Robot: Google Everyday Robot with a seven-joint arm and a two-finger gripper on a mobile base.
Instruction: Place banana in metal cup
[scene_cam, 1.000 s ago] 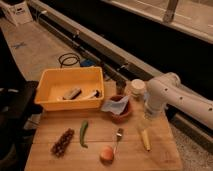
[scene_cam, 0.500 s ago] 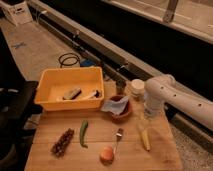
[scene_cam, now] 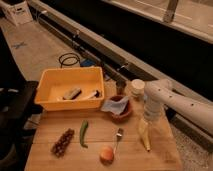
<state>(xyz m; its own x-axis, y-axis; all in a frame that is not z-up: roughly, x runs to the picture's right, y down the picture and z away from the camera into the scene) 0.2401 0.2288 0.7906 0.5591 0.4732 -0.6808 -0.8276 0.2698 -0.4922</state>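
**Room.** A grey concrete floor (scene_cam: 35, 45) lies left and far of the work area. A long pale ledge (scene_cam: 95, 42) runs diagonally from the far left to the near right, with dark panels behind it. A white box (scene_cam: 17, 11) stands in the far left corner, a black cable coil (scene_cam: 69, 60) lies on the floor, and a dark seat-like shape (scene_cam: 14, 107) stands at the left edge.

**Surface.** The wooden surface (scene_cam: 97, 122) fills the near part of the scene.

- The white robot arm (scene_cam: 180, 102) enters from the right and bends downward.
- A yellow bin (scene_cam: 65, 104) stands at the far left and holds two small items.
- A brown bowl (scene_cam: 122, 116) with a blue cloth (scene_cam: 113, 105) sits to the right of the bin.
- A cream-white cup (scene_cam: 137, 87) and the metal cup (scene_cam: 120, 87) stand just beyond the bowl at the far edge.
- The banana (scene_cam: 144, 136) lies on the near right of the surface, well apart from the metal cup.
- A dark grape cluster (scene_cam: 62, 142), a green pepper (scene_cam: 83, 133), a fork (scene_cam: 118, 136) and a round orange fruit (scene_cam: 106, 154) lie along the near side.

**End effector.** The end effector (scene_cam: 146, 121) hangs just over the far end of the banana. Whether it is released, clenched or grasping cannot be told.

**Change.** Since one second ago the arm's bend has moved lower and leftward. The end effector now sits closer to the banana. The banana and the other items lie where they did.
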